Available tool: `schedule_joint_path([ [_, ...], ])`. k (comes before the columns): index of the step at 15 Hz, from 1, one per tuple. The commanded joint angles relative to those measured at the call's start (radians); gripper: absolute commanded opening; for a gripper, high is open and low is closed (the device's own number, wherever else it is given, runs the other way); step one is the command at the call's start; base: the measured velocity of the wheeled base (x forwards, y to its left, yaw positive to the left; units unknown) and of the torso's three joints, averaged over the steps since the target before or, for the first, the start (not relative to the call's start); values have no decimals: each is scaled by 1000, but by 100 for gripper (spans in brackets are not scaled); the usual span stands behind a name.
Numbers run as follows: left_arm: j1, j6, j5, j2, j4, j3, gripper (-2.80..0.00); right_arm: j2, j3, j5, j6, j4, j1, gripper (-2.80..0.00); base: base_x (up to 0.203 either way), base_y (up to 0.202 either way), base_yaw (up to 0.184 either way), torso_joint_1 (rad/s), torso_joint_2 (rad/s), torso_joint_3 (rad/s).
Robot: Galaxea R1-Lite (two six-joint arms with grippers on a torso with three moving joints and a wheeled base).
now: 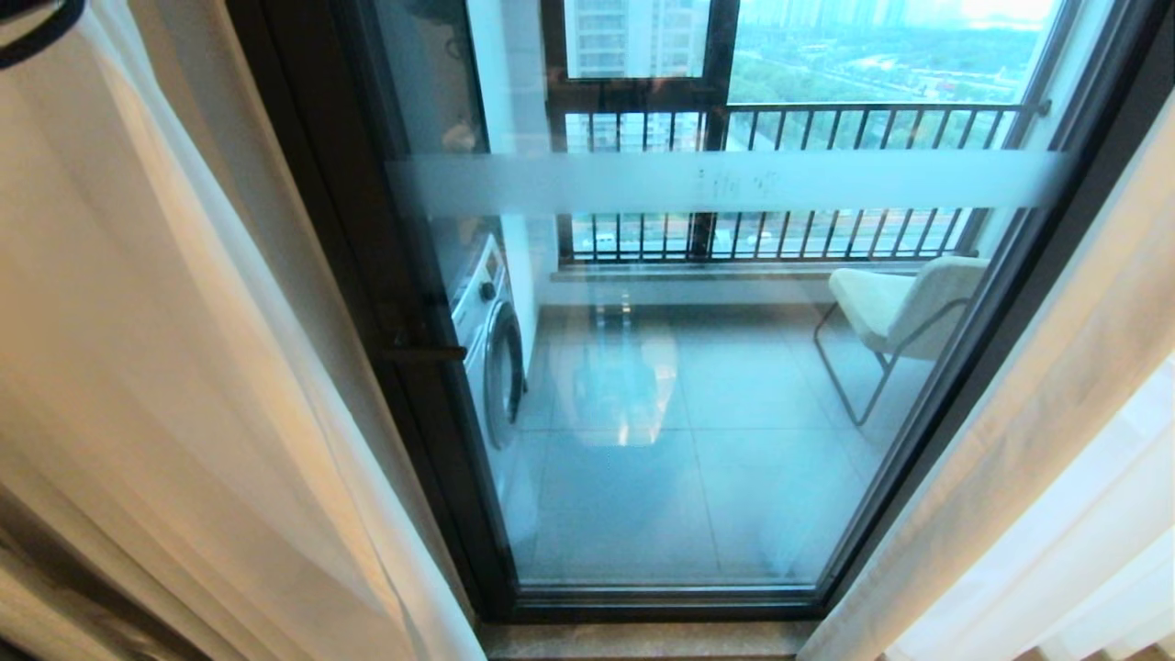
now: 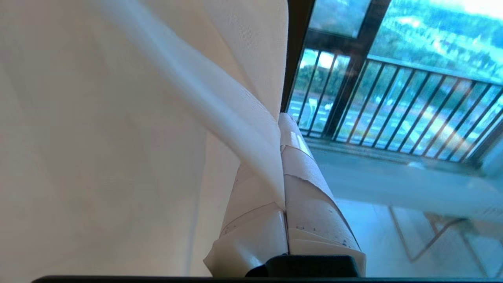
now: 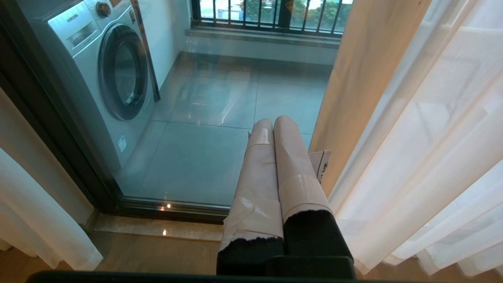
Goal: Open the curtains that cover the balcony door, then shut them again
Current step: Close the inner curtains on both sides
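- From my head camera I see the balcony door (image 1: 698, 386) straight ahead, its glass bare between the dark frame posts, with a frosted band (image 1: 734, 181) running across it.
- The curtains are drawn apart to either side: the left sheer panel (image 1: 138, 367) fills the left of the head view, and the right sheer panel (image 1: 1083, 551) hangs at the near right.
- A thicker beige drape (image 1: 1037, 404) hangs just beside the right sheer panel, between it and the door frame.
- My left gripper (image 2: 283, 165) is up at the left sheer panel's inner edge; in the left wrist view its taped fingers (image 2: 310, 196) are pressed together with a fold of the sheer fabric pinched between them.
- The pinched fold stretches away from the fingers as a taut ridge, and the rest of the panel billows on the side away from the glass.
- My right gripper (image 3: 273, 125) is at the right side, well above the floor sill; its two taped fingers (image 3: 294, 157) lie pressed together with nothing between them.
- It sits just beside the beige drape and the right sheer panel but I cannot tell whether it touches either.
- Neither gripper shows in the head view itself.
- Through the glass, on the balcony: a front-loading washing machine (image 1: 491, 340) at the left, a pale chair (image 1: 904, 308) on a thin metal frame at the right, and a black-barred railing (image 1: 789, 184) at the far side.
- The balcony floor (image 1: 643, 477) is grey tile with a glossy reflection on it.
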Motion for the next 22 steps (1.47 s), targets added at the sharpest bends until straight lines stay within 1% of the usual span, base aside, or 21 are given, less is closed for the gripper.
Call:
schedule_joint_path([
  [1, -1, 52, -4, -13, 3, 31, -280, -1, 0, 1, -1, 0, 0, -280, 0, 0, 0, 0, 0, 0],
  [2, -1, 85, -7, -17, 4, 44, -280, -1, 0, 1, -1, 0, 0, -280, 0, 0, 0, 0, 0, 0],
  [3, -4, 103, -10, -19, 6, 54, -280, -1, 0, 1, -1, 0, 0, -280, 0, 0, 0, 0, 0, 0],
  [7, -11, 103, -49, -24, 4, 67, -280, -1, 0, 1, -1, 0, 0, -280, 0, 0, 0, 0, 0, 0],
  [20, -11, 109, -49, -16, -3, 64, -280, -1, 0, 1, -1, 0, 0, -280, 0, 0, 0, 0, 0, 0],
  [22, -11, 125, -49, -16, -4, 65, -280, -1, 0, 1, -1, 0, 0, -280, 0, 0, 0, 0, 0, 0],
])
